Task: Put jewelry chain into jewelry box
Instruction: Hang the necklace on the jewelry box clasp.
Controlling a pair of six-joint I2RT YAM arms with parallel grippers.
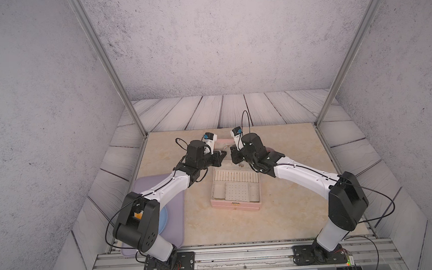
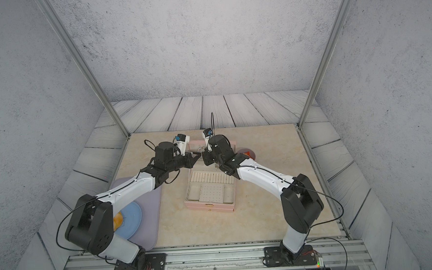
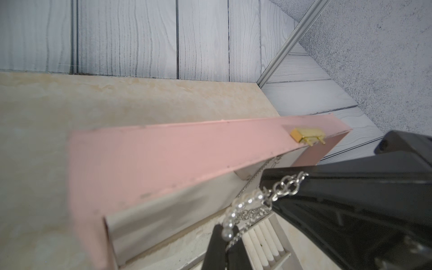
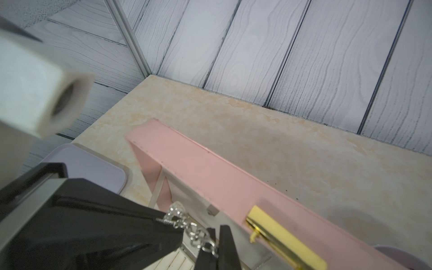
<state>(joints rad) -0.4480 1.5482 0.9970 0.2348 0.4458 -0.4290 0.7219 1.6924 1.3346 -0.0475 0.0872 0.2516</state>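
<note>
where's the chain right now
In both wrist views the chain is strung between the left gripper and right gripper, both shut on it, just in front of the raised lid of the pink box, mid-table.

Both top views: high, far, looking down over whole table (image 1: 288, 187). Wrist views: close, both facing jewelry box (image 3: 163, 159) lid.

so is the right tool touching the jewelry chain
Touching. The right wrist view shows the jewelry chain pinched by its end links between the shut fingertips of the right tool.
</note>
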